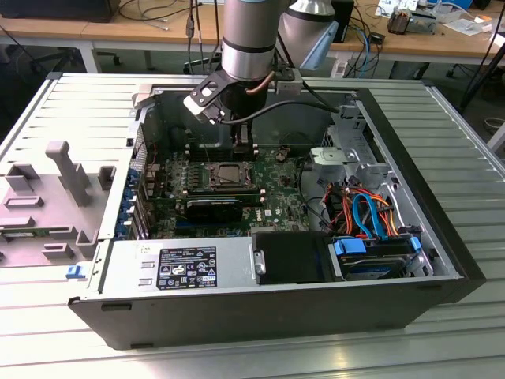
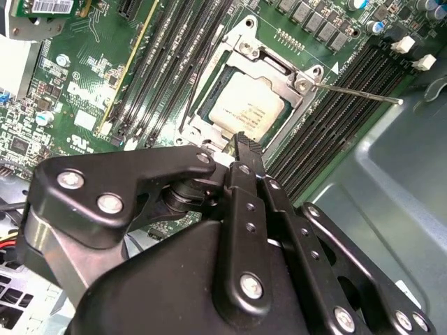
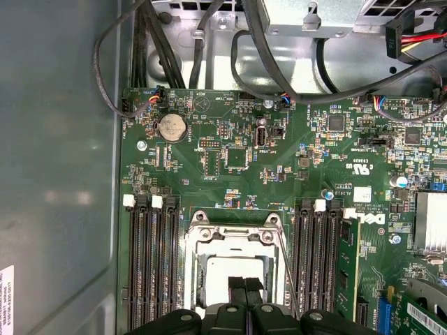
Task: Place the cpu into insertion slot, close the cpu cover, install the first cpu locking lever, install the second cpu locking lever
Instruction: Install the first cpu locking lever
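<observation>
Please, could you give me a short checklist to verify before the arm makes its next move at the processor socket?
1. Chip seated in the socket: ok, its silver top shows through the window.
2. Cover down over the chip: ok, it looks flat.
3. Loose lever latched: not ok, it sticks out sideways from the socket.
4. Second lever hooked: cannot tell; it lies along the socket's side.
5. Gripper free: ok, shut, holding nothing, by the socket's edge.
</observation>
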Tool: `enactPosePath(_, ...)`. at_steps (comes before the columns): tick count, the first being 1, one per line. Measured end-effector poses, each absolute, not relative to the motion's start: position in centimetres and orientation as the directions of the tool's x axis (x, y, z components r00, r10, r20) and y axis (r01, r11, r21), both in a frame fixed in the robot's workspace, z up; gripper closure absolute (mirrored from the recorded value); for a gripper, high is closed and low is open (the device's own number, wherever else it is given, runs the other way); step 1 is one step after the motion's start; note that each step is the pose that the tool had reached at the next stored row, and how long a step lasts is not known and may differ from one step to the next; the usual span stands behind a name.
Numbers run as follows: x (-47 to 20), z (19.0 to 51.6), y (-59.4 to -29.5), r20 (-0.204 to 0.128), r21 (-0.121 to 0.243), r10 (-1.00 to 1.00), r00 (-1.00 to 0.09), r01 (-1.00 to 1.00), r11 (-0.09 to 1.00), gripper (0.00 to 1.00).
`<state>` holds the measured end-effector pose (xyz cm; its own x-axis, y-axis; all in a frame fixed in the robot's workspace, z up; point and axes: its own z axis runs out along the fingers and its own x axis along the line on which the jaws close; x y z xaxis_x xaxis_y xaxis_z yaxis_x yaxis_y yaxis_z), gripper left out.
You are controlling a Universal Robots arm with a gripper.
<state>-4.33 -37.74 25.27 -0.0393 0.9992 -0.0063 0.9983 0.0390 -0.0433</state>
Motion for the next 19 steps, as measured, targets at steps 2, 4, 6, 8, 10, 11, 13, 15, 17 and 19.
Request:
enactPosePath(2, -4.33, 25.27, -37.74, -0.006, -0.043, 0.999, -0.041, 0.998, 0.04, 0.89)
enactPosePath(4, -4.33, 25.28, -37.74, -0.006, -0.043, 0.999, -0.052, 0.998, 0.052, 0.89)
enactPosePath(6, -4.33, 25.28, -37.74, -0.006, -0.043, 0.996, -0.092, 0.995, 0.091, 0.89)
enactPosePath(8, -4.33, 25.27, -37.74, -0.006, -0.043, 0.994, -0.107, 0.993, 0.106, 0.89)
enactPosePath(10, -4.33, 25.27, -37.74, -0.006, -0.043, 0.991, -0.131, 0.99, 0.131, 0.89)
enactPosePath(11, -4.33, 25.27, -37.74, -0.006, -0.043, 0.99, -0.139, 0.989, 0.139, 0.89)
enactPosePath(13, -4.33, 25.27, -37.74, -0.006, -0.043, 0.988, -0.153, 0.987, 0.153, 0.89)
enactPosePath(15, -4.33, 25.27, -37.74, -0.006, -0.043, 0.985, -0.173, 0.984, 0.173, 0.89)
enactPosePath(17, -4.33, 25.27, -37.74, -0.006, -0.043, 0.982, -0.189, 0.981, 0.189, 0.89)
enactPosePath(19, -4.33, 25.27, -37.74, -0.006, -0.043, 0.98, -0.201, 0.979, 0.201, 0.89)
